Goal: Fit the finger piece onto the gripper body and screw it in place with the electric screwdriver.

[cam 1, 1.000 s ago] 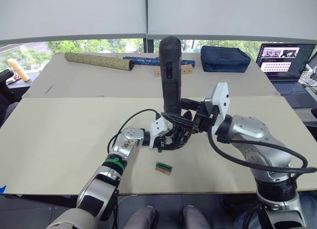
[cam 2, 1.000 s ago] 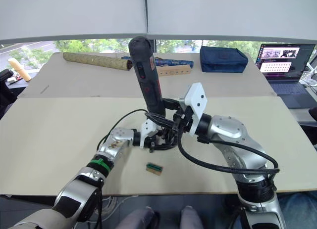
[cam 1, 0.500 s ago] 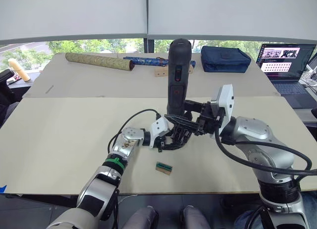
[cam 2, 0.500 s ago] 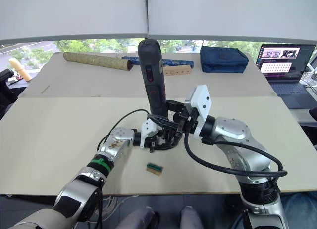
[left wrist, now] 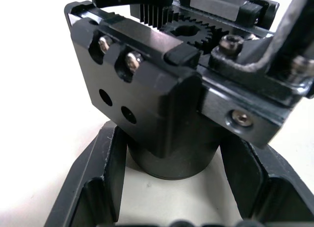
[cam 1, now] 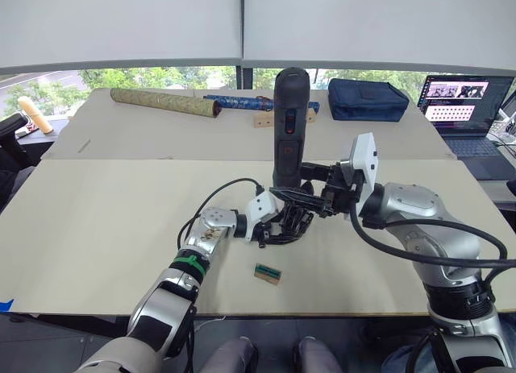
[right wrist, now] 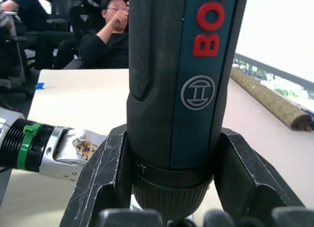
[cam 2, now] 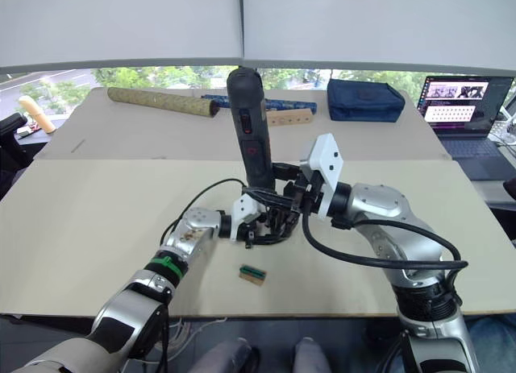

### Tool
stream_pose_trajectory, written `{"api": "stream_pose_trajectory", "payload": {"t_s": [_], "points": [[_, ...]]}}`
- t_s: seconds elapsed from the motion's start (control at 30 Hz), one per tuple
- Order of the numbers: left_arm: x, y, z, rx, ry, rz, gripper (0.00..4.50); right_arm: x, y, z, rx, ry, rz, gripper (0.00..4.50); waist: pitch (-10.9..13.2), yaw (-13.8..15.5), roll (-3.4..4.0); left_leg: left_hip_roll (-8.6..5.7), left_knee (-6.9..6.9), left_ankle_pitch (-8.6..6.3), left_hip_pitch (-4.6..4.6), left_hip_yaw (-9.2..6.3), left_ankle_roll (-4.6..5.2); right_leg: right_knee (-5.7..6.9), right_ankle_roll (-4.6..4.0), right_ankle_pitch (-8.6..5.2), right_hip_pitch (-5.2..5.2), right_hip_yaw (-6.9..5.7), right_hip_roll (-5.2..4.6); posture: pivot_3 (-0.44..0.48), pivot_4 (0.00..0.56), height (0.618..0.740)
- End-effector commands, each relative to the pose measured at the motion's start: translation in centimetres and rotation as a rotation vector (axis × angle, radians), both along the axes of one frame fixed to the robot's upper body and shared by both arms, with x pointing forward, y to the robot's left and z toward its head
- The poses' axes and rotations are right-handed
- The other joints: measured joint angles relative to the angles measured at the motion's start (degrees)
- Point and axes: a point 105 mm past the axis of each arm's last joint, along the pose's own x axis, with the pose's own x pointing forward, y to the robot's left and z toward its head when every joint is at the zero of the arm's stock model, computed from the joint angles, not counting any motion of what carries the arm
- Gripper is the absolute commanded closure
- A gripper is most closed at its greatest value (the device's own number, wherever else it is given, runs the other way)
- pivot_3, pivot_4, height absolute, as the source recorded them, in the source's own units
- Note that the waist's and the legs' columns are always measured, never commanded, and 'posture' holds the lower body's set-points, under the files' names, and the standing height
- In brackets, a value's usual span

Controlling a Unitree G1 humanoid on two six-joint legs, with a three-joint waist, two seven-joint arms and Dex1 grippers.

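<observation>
The electric screwdriver [cam 1: 290,123], a thick dark cylinder with red buttons, stands nearly upright at mid-table. My right gripper [cam 1: 300,197] is shut on its lower end, and its fingers [right wrist: 105,178] clasp the barrel [right wrist: 181,80]. The bit end points down at the gripper body [cam 1: 289,225], a chunky black block with gear teeth and screws [left wrist: 162,89]. My left gripper [left wrist: 171,148] is shut on the body's round base, holding it just above the table. The finger piece is hidden among the black parts.
A tiny green-and-tan block [cam 1: 267,273] lies on the table in front of the grippers. At the back are an olive patterned roll [cam 1: 165,101], a blue tube [cam 1: 242,101], a navy pouch [cam 1: 367,97] and a laptop [cam 1: 463,99]. Seated people [right wrist: 110,36] are across the room.
The screwdriver has stayed nearly upright, and my right arm has shifted slightly right. The left gripper still holds the gripper body in the same spot.
</observation>
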Motion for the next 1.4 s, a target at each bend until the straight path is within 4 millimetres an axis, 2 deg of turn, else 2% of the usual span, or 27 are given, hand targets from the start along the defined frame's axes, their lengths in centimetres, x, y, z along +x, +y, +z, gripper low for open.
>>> {"api": "stream_pose_trajectory", "payload": {"t_s": [0.03,0.43,0.7,0.83,0.9,0.93,1.0,1.27,1.4], "points": [[1.2,0.0,2.6,-0.053,-0.067,0.025,2.22,1.1,-1.1,-5.2,-0.128,0.175,-0.071,2.59,0.0,0.0,0.00,0.00,0.00,0.00,0.02,0.00,0.00,0.00,0.00,0.00,-0.01,0.00,0.01,0.000,0.150,0.740],[1.1,0.0,2.6,-0.049,-0.069,0.021,2.22,1.6,-1.7,-5.0,-0.133,0.163,-0.105,2.59,0.0,0.0,-0.02,0.01,-0.03,-0.04,0.14,0.00,0.02,-0.01,0.00,0.00,0.03,0.01,0.01,0.000,0.150,0.740],[1.0,0.0,2.3,-0.047,-0.060,0.022,2.22,1.4,-1.1,-1.2,-0.047,0.027,-0.104,2.59,0.0,0.1,-0.02,0.00,-0.04,-0.05,0.13,0.00,0.02,-0.02,0.00,0.00,0.01,0.02,0.02,0.000,0.150,0.740],[0.9,0.2,1.8,-0.036,-0.053,0.021,2.22,-0.8,0.4,3.4,0.041,-0.117,0.001,2.59,0.0,0.0,-0.03,0.00,-0.04,-0.05,0.04,0.01,0.01,-0.01,0.00,0.00,-0.01,0.03,0.01,0.000,0.150,0.740],[0.8,0.3,1.5,-0.031,-0.051,0.023,2.22,-1.8,0.8,5.0,0.082,-0.163,0.043,2.59,0.0,0.0,-0.04,0.00,-0.02,0.08,-0.23,0.02,-0.15,0.02,0.00,0.00,-0.15,0.05,0.00,0.000,0.150,0.740],[0.8,0.4,1.3,-0.024,-0.047,0.028,2.22,-2.8,1.2,6.6,0.116,-0.203,0.093,2.59,0.0,0.0,-0.04,0.01,0.00,0.17,-0.40,0.02,-0.14,0.05,0.00,0.01,-0.32,0.05,-0.01,0.000,0.150,0.740],[0.8,0.5,0.9,-0.015,-0.042,0.033,2.22,-4.2,1.5,8.2,0.149,-0.242,0.149,2.59,0.0,-0.2,-0.04,0.01,-0.02,0.20,-0.52,0.00,-0.09,0.10,0.00,0.01,-0.46,0.05,-0.03,0.000,0.150,0.740],[0.8,0.9,0.5,-0.002,-0.036,0.052,2.22,-4.9,1.1,7.6,0.138,-0.177,0.157,2.59,0.0,-0.6,-0.06,-0.02,0.00,0.17,-0.61,-0.02,-0.05,-0.02,-0.01,0.01,-0.44,0.04,-0.04,0.000,0.150,0.740],[0.9,3.0,1.5,-0.009,-0.012,0.056,0.31,-5.2,-0.6,8.2,0.139,-0.097,0.118,2.59,0.0,-1.0,-0.07,0.02,-0.01,0.18,-0.61,-0.02,-0.05,0.00,-0.01,0.01,-0.47,0.04,-0.03,0.000,0.150,0.740]]}}
